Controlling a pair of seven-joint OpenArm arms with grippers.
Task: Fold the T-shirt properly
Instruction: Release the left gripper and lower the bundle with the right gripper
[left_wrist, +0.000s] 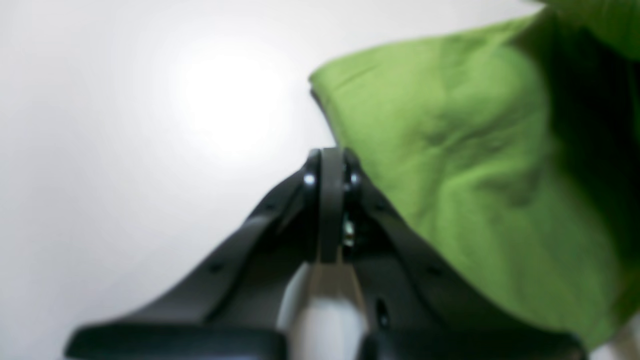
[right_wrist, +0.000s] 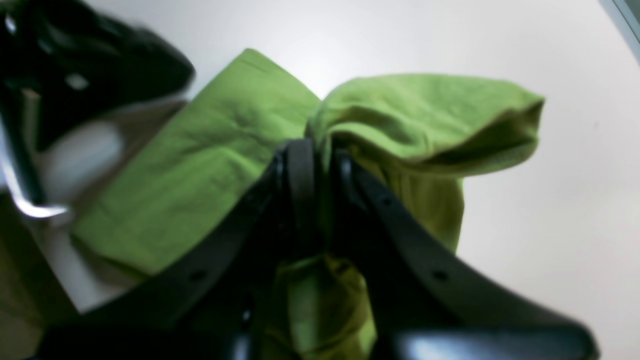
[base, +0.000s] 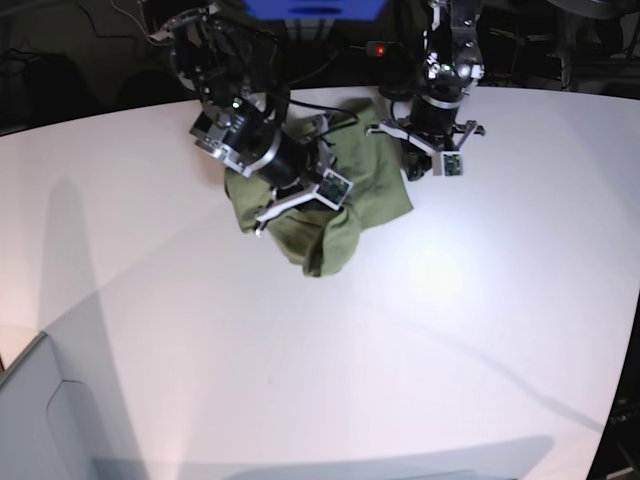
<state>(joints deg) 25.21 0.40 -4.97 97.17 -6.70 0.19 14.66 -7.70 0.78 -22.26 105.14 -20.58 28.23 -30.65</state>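
The green T-shirt (base: 372, 190) lies bunched up on the white table (base: 400, 340) at the back middle. My right gripper (right_wrist: 320, 150) is shut on a fold of the shirt (right_wrist: 200, 165); cloth runs between its fingers and hangs below them, and a raised fold bulges to its right. In the base view this gripper (base: 303, 203) sits over the shirt's left part. My left gripper (left_wrist: 330, 156) is shut, its tips at the shirt's (left_wrist: 450, 160) edge, with no cloth visible between them. In the base view it (base: 432, 162) stands at the shirt's right edge.
The left arm (right_wrist: 75, 75) shows blurred at the upper left of the right wrist view, close to the shirt. Dark equipment and cables (base: 330, 40) line the table's back edge. A pale grey panel (base: 40, 420) sits at the front left corner.
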